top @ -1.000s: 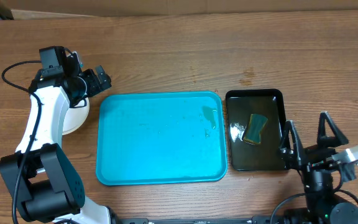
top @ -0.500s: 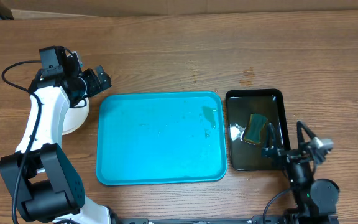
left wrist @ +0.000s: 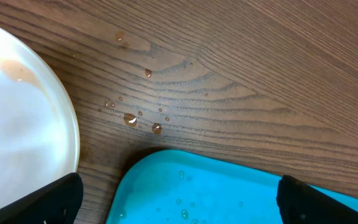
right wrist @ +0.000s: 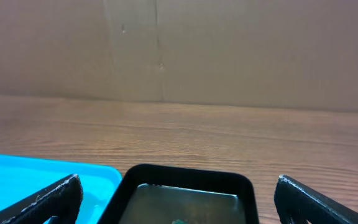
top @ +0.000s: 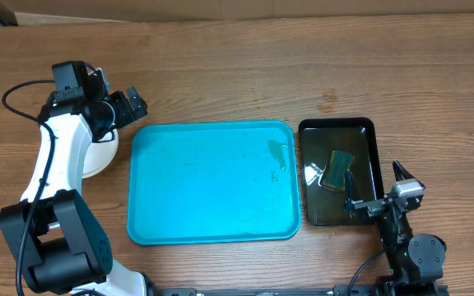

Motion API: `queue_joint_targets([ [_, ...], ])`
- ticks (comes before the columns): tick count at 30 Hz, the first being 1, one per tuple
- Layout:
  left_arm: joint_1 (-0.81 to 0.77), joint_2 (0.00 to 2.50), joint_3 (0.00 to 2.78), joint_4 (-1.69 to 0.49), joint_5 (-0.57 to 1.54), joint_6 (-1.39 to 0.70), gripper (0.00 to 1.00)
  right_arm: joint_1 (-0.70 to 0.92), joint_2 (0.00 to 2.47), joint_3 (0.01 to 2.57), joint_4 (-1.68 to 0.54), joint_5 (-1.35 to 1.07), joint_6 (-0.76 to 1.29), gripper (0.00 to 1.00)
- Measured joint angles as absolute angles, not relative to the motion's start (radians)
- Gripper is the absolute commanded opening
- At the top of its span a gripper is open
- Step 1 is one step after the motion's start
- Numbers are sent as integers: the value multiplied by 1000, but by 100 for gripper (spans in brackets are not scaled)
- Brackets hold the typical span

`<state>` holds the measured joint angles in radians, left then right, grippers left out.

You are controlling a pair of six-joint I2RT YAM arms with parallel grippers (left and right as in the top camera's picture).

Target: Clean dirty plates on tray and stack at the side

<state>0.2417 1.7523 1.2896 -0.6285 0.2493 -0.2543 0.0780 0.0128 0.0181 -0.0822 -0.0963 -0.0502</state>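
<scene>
You see a turquoise-blue tray (top: 212, 181) on a brown wood-grain tabletop (top: 303, 66). Beside it, the glossy black tray (top: 336, 123) holds a teal-green sponge (top: 336, 169) with yellowish edges. Your left wrist view shows a white plate (left wrist: 23, 137) with a faint reddish-brown smear (left wrist: 14, 68). Tan cardboard (right wrist: 229, 50) backs the table.

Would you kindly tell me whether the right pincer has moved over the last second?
Yes. The right pincer has shifted left and down-frame, from beside the black tray's right edge to over its lower right corner.

plates (top: 105, 153) mostly behind left arm (top: 56, 156), count unclear
</scene>
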Motion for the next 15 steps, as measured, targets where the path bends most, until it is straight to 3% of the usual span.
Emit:
queue_joint_targets([
  [15,242,1752,1290,-628,249,-254,100,78,13,18,-82,-97,-84,100],
])
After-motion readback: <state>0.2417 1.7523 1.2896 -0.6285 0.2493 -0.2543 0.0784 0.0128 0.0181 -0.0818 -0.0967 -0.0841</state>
